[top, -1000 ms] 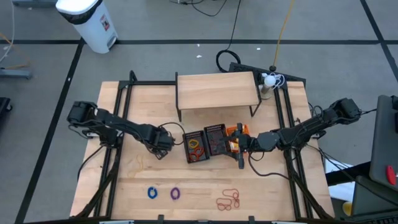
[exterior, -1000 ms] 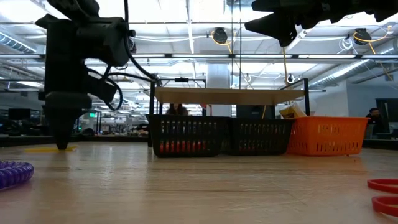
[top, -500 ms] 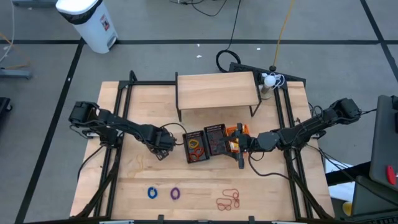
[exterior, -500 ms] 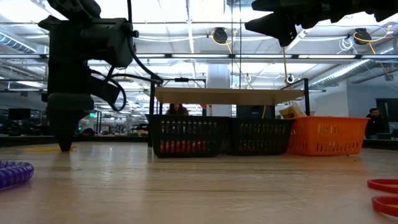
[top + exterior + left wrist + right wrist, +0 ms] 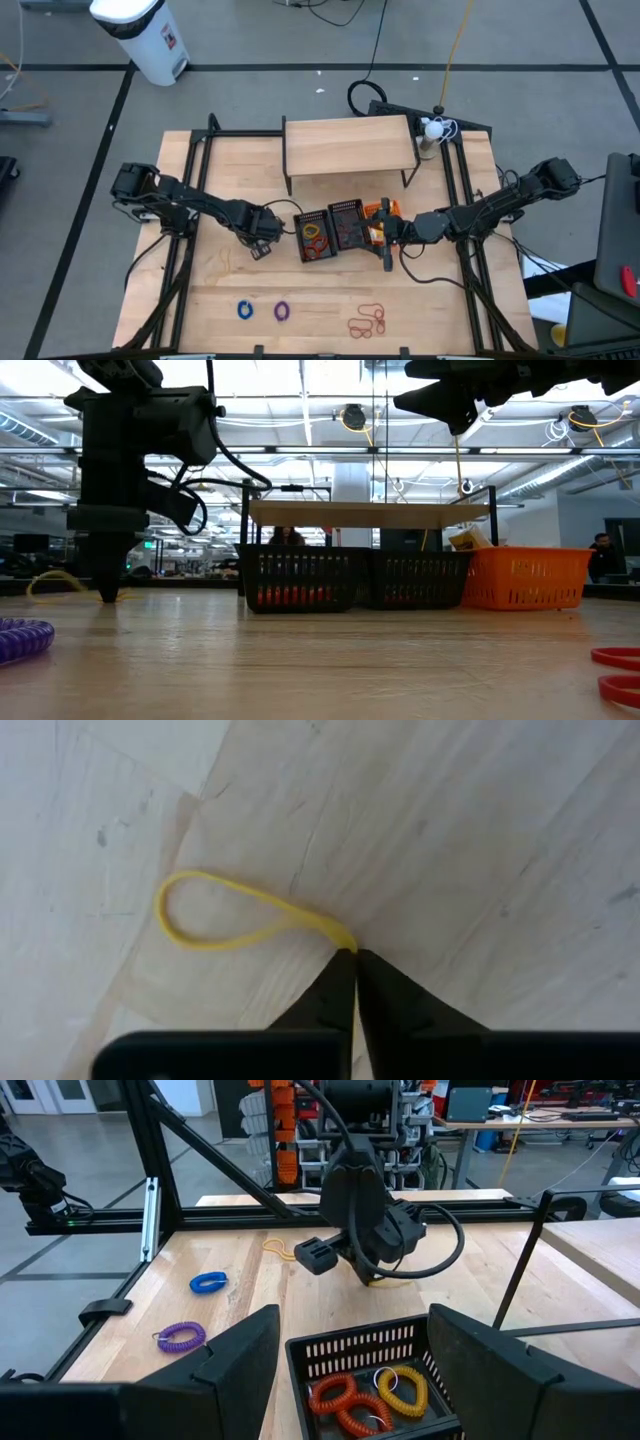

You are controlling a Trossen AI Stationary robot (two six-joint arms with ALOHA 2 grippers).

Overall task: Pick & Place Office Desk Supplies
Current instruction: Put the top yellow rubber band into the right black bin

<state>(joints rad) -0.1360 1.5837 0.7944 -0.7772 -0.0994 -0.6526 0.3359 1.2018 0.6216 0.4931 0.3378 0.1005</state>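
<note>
The left gripper (image 5: 354,954) jaws, half spread a moment ago, are now pinching one end of the yellow rubber band (image 5: 225,915) on the worktop (image 5: 420,310) left of the black basket (image 5: 314,236), suggesting the lift comes next, while the right gripper (image 5: 388,258) is hanging spread above the baskets

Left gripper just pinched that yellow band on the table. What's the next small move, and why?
Probably lift straight up a little. The left gripper is shut on one end of the yellow rubber band, whose loop arches up off the table. A short raise would show the grip holds before carrying it to the black basket.
</note>
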